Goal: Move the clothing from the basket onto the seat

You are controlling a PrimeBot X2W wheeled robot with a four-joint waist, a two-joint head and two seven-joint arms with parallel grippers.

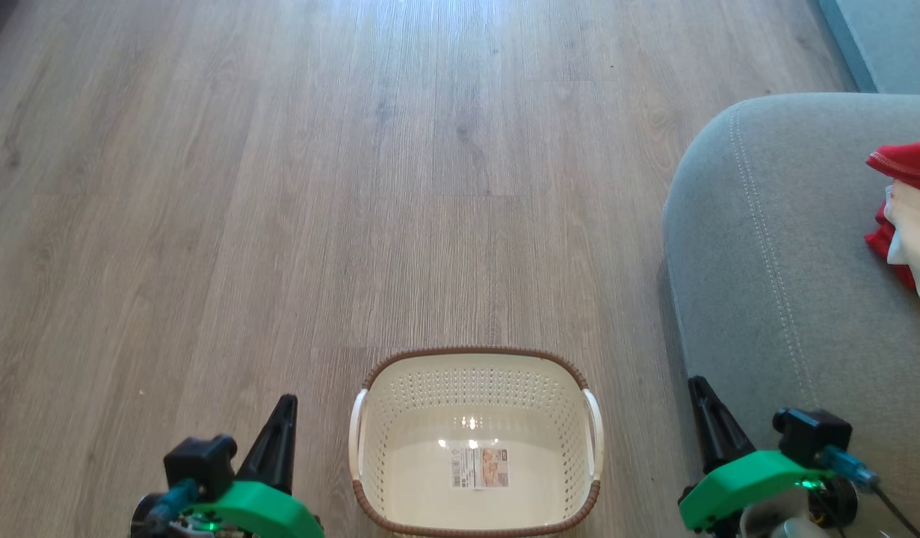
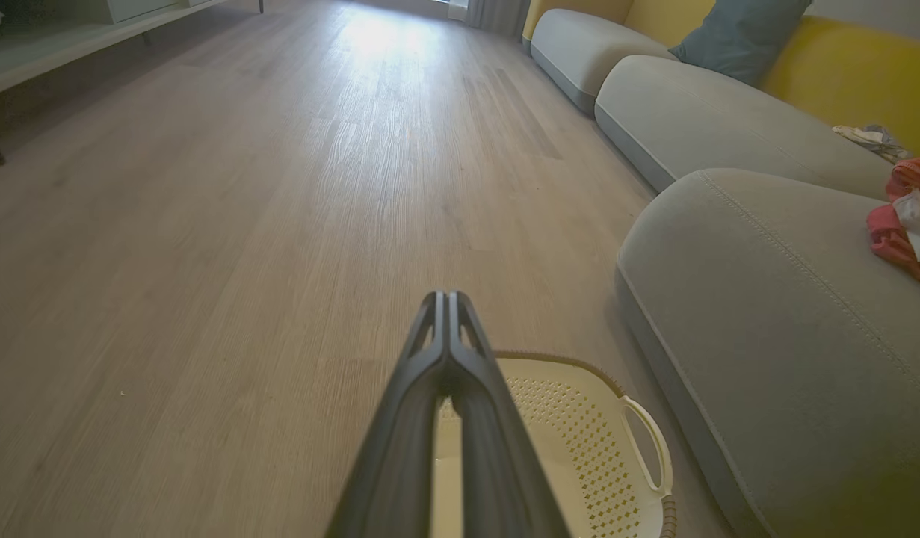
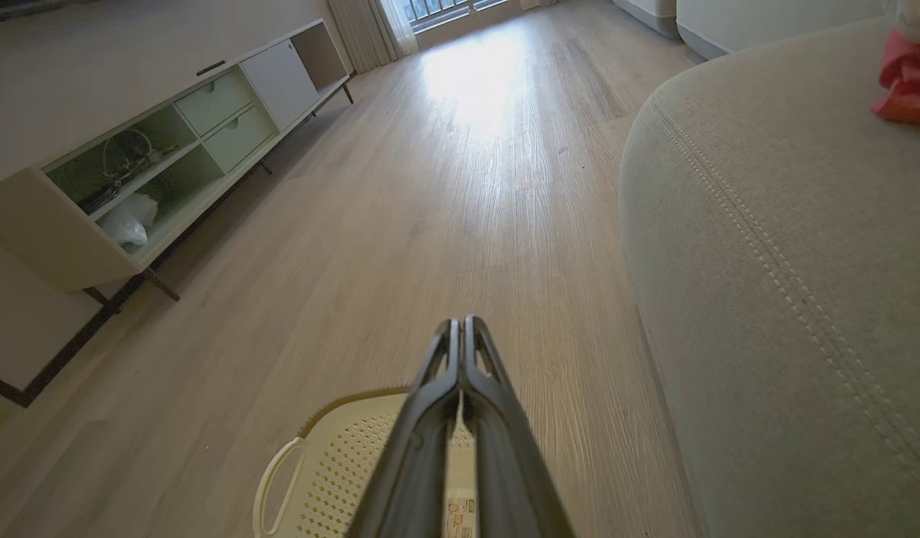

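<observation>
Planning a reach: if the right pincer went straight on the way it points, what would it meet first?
Probably the pale wood-plank floor, beyond the cream perforated plastic basket; depth unclear.

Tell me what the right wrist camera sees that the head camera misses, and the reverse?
The right wrist view adds a long low cabinet with open shelves and a sunlit window beyond. The head view adds the left gripper, shut, beside the basket. Shared: the empty basket, the grey seat with red clothing on it, the wooden floor and the shut right gripper.

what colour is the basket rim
Brown, woven-look rim on the cream basket; the head view shows it best.
</observation>
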